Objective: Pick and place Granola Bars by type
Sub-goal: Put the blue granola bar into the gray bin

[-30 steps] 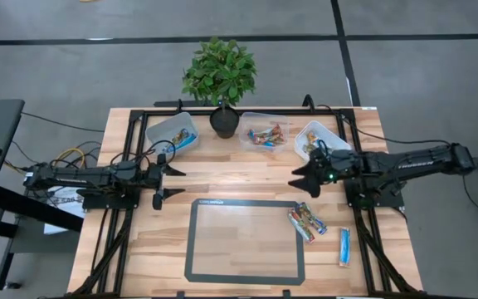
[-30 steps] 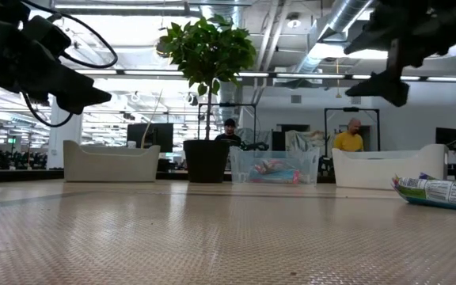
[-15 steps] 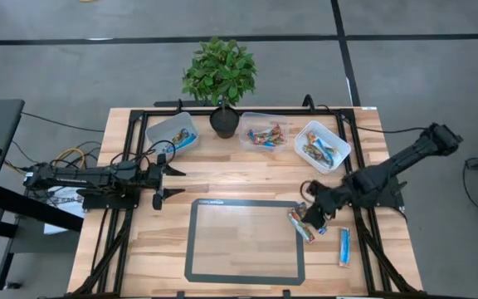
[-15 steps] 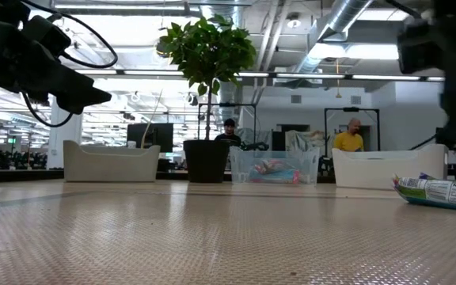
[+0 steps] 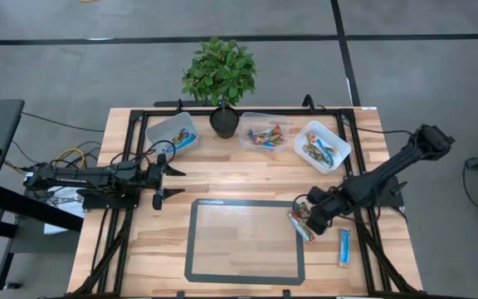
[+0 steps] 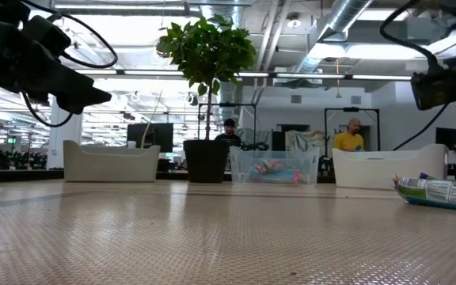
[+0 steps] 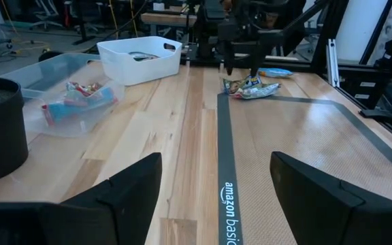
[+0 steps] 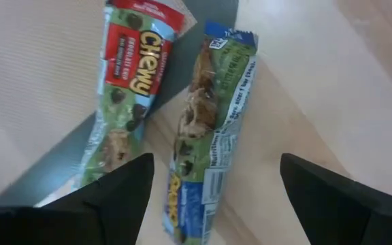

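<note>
Two multicoloured granola bars (image 8: 124,88) (image 8: 209,136) lie side by side on the mat's right edge (image 5: 299,226). A blue bar (image 5: 344,247) lies on the wood to their right, near the table's near edge. My right gripper (image 5: 309,218) hangs open over the pair, pointing down, with a finger on either side of the right-hand bar (image 8: 213,163); I see no touch. More bars lie in the three tubs at the far edge (image 5: 173,133) (image 5: 264,134) (image 5: 322,146). My left gripper (image 5: 158,176) waits open at the table's left.
A potted plant (image 5: 222,120) stands at the far edge between the left and middle tubs. The dark-bordered mat (image 5: 191,241) covers the near middle of the table. A black frame (image 5: 139,116) runs around the table. People show in the room beyond (image 6: 348,141).
My right gripper has swung from beside the white tub toward the table's near edge and down, tipping from level to pointing down, and now hangs over the two bars at the mat's right edge. The bars have not moved.
</note>
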Tool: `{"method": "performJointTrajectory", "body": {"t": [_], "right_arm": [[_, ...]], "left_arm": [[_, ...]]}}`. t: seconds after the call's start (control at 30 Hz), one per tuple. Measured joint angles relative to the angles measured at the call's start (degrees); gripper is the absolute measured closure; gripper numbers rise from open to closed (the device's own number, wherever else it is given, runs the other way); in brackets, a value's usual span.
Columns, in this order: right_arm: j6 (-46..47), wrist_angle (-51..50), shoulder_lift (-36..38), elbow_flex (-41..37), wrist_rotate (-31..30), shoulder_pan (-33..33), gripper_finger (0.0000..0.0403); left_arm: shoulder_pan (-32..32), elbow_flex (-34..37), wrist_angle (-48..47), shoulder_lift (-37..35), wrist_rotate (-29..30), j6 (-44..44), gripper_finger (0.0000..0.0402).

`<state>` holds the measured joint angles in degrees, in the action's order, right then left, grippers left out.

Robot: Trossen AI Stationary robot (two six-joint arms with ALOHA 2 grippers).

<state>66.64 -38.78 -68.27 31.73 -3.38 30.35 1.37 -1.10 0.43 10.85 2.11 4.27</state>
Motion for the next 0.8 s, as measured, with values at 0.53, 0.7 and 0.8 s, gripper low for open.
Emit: {"method": "performJointTrajectory", "body": {"t": [0.53,0.7,0.8], "right_arm": [[-1.8,0.6,-9.6,0.2,-0.5,1.9,0.0107],[-1.8,0.3,-10.6,0.8,-0.5,1.6,0.0152],[-2.6,0.3,-10.8,1.7,-0.1,0.9,0.0192]], "left_arm": [[0.0,0.0,-0.1,0.0,0.1,0.0,0.0134],[0.0,0.0,-0.1,0.0,0.1,0.0,0.0134],[0.0,0.0,-0.1,0.0,0.1,0.0,0.0134]]}}
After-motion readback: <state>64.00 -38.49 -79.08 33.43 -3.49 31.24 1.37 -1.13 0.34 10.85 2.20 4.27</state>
